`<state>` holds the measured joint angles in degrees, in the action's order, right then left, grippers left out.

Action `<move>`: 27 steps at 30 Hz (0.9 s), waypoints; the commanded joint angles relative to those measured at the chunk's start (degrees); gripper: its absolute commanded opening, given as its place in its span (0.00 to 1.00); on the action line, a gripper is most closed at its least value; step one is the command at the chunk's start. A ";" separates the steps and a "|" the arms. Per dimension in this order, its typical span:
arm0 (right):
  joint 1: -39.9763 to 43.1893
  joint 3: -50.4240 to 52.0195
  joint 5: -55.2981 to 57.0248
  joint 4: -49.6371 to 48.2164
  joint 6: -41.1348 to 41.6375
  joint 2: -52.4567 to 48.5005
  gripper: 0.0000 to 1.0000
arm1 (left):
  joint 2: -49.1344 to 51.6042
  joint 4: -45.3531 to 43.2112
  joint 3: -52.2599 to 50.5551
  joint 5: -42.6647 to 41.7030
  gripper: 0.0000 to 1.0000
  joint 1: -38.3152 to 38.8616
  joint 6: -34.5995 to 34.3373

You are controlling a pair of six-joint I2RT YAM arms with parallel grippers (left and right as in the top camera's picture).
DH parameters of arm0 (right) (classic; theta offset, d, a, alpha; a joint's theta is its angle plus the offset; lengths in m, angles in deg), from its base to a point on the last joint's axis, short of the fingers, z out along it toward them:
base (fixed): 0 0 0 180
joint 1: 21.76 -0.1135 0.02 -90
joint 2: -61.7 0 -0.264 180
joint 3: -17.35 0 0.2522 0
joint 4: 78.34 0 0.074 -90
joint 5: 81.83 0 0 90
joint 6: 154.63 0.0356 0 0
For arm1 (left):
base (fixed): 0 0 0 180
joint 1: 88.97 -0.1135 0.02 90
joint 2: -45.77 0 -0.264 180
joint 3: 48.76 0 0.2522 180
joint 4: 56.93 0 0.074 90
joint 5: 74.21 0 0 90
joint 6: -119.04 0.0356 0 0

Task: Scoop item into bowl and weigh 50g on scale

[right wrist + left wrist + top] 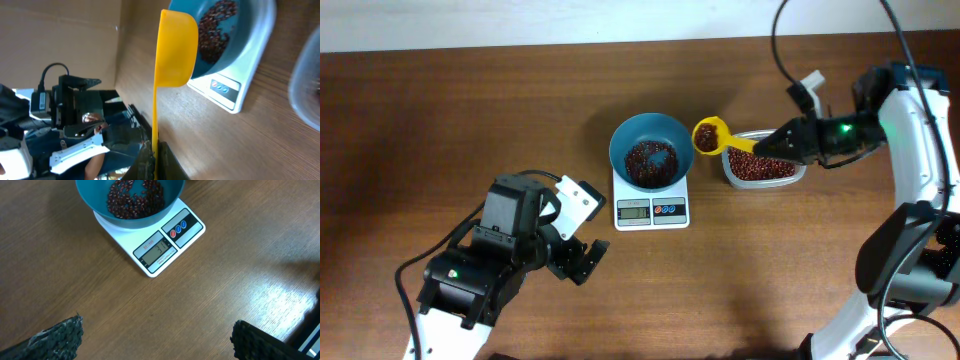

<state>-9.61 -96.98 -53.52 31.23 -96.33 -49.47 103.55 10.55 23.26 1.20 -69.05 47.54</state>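
One loaded scoop (709, 134) hangs right of the bowl (620, 140) on the scale (651, 211), clamped in the right pincer (762, 148); left pincer (586, 262) open. A hasty tip could overshoot or scatter beans (649, 160).

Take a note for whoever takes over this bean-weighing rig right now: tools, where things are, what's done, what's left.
Left tool: open, empty, parked clear of the scale.
Right tool: shut on the handle of the yellow scoop, which is loaded with beans and hovers between the clear tub and the teal bowl.
The bowl sits on the scale with some beans already in it; the tub holds more.
Left to do: tip this scoop in, check the display, then add or remove beans to reach the target. The reading is too small to trust here.
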 commanded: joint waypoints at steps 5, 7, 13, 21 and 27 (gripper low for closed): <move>-6.95 -1.66 4.63 -5.62 -0.85 1.88 0.04 | 0.02 -0.09 0.13 -0.83 0.99 0.17 1.07; -9.03 -1.66 6.97 -8.48 1.20 1.86 0.04 | 0.02 -0.09 0.13 -0.83 0.99 0.17 1.09; -13.84 -1.66 13.60 -15.72 5.66 1.86 0.04 | 0.02 -0.09 0.13 -0.83 0.99 0.17 1.07; -18.78 -1.77 21.18 -23.56 6.47 1.86 0.04 | 0.02 -0.11 0.13 -0.83 0.99 0.17 1.07; -21.55 -5.03 28.44 -24.37 7.82 1.88 0.04 | 0.02 -0.09 0.13 -0.83 0.99 0.17 1.09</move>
<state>-29.37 -98.34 -30.75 7.56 -89.01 -49.45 103.55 10.55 23.26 1.20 -69.05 47.54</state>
